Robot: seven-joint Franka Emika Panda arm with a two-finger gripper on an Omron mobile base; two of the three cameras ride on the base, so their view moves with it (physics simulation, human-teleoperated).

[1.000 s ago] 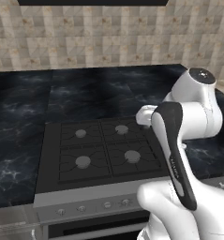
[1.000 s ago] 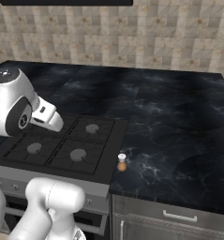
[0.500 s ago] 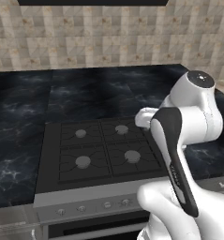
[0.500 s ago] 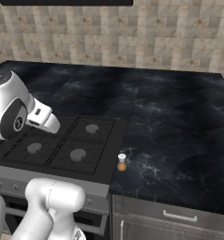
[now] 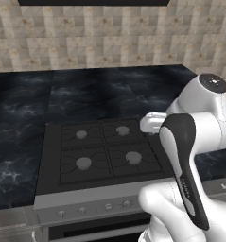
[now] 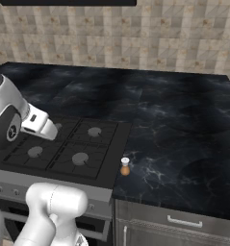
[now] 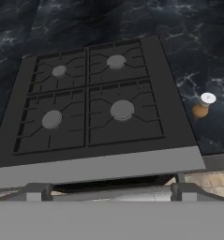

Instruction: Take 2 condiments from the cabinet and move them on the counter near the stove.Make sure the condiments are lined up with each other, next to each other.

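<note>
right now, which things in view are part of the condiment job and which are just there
Job:
- orange-brown bottle, upright on the counter just right of the stove
- gripper, open, holding nothing

Just there:
- tiled wall
- lower cabinet drawer

Dark grey range hood [image 5: 93, 2]: bottom edge alone in frame, rest cut off by the top edge in both base views. My own white arm hides the right rim of the dark grey four-burner stove [image 5: 98, 151] in the left base view. Short orange-brown bottle with white cap [image 6: 125, 166]: too small to read any label. Glossy black marble-look counter [image 6: 184, 129] runs off the right edge.
</note>
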